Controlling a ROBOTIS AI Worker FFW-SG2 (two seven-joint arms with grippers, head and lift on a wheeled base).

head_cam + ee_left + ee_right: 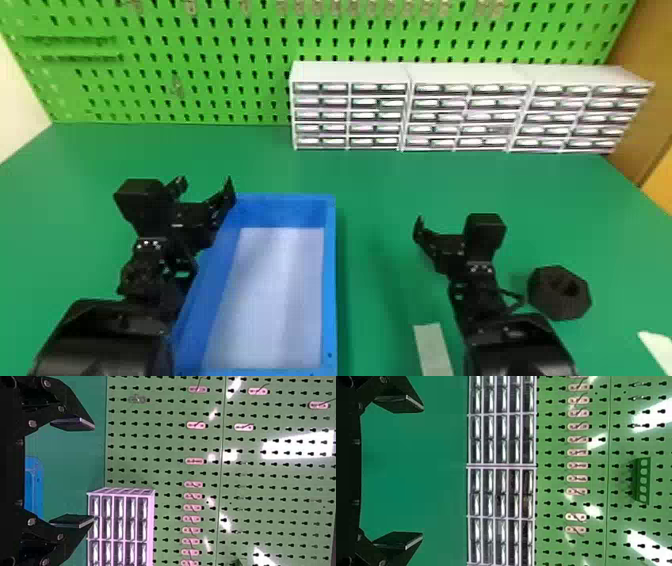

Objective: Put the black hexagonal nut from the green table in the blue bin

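“Head view: what do I have, left to right?”

“One green pegboard (210,65) behind one green table (375,185). I have one left gripper (206,181) at the far left corner of one blue bin (330,280); I can't tell if it touches the rim. The bin's floor is pale.”

“How open is it?”

“Wide. My left wrist view puts its two fingers (75,424) well apart, holding nothing.”

“Next?”

“Three white drawer units (350,72) side by side against the pegboard, five rows in each. Any writing on them is too small for me to tell. In front of them I have one right gripper (444,242), between the bin and the nut. In my right wrist view its two fingers are wide apart too, with nothing between them.”

“And the nut?”

“One black hexagonal nut (547,302), on the table to the right of my right gripper, outside the bin. One pale strip (432,345) lies left of the nut, and one white piece (659,347) sits at the right edge.”
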